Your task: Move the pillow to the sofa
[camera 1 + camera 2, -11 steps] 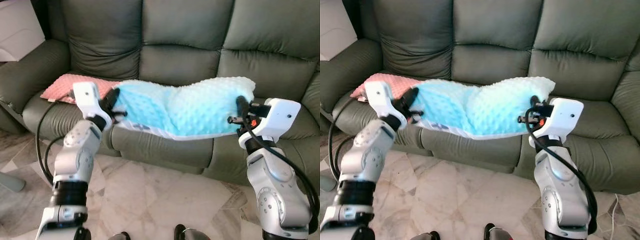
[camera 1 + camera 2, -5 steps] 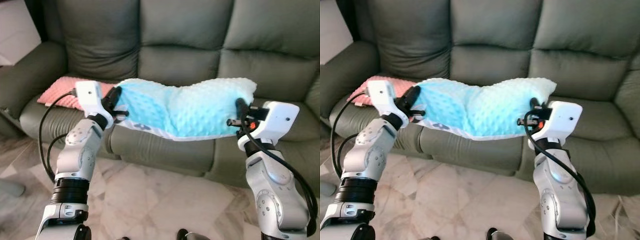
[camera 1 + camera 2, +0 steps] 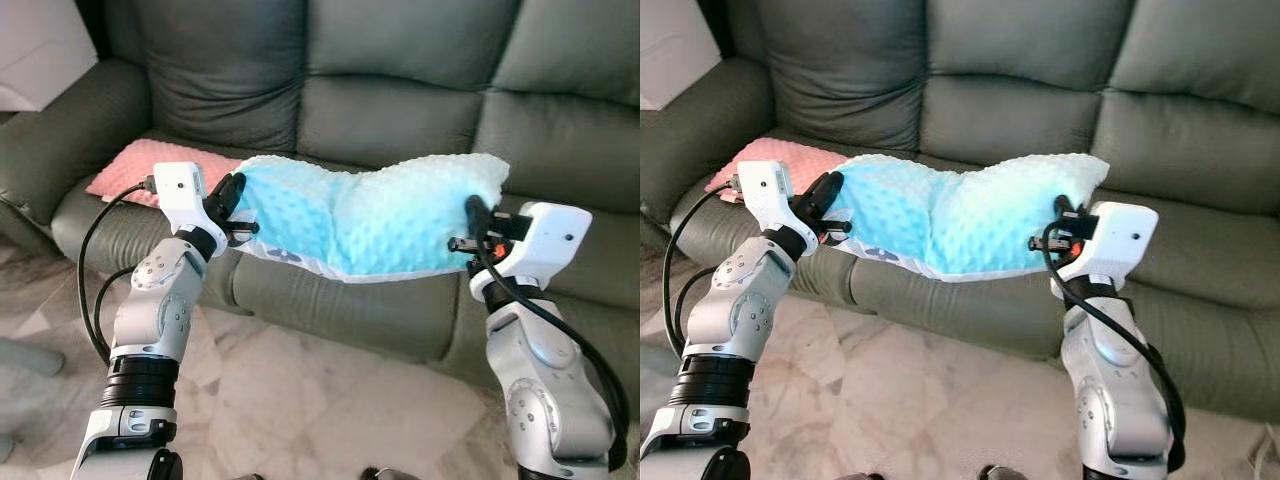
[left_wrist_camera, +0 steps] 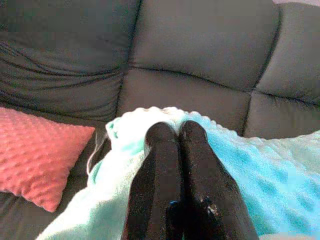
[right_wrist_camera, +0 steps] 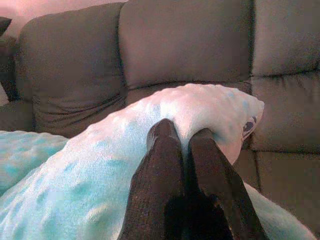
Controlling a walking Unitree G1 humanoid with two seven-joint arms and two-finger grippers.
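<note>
Left gripper (image 3: 232, 205) and right gripper (image 3: 470, 228), each with its two black fingers pinched together on an end of the blue pillow (image 3: 365, 215), carry it stretched between them. In both wrist views the fingers (image 4: 172, 165) press into dimpled fabric, so each grip appears firm. The pillow sags in the middle and hangs over the front part of the sofa's (image 3: 400, 120) seat, its lower white edge level with or just above the seat's front edge; whether it already rests on the cushion cannot be told.

Progress: the carrying stage looks nearly complete, since the pillow has reached the sofa. What seems to remain is to bring it further in over the seat, lower it until the cushion bears its weight, and release both ends.

Surroundings: a pink pillow (image 3: 140, 165) lies on the seat at the robot's left, just beside the left gripper and the blue pillow's near end. It occupies that end of the seat, so the middle cushion is probably the better landing place. Marbled floor (image 3: 300, 390) lies between robot and sofa.
</note>
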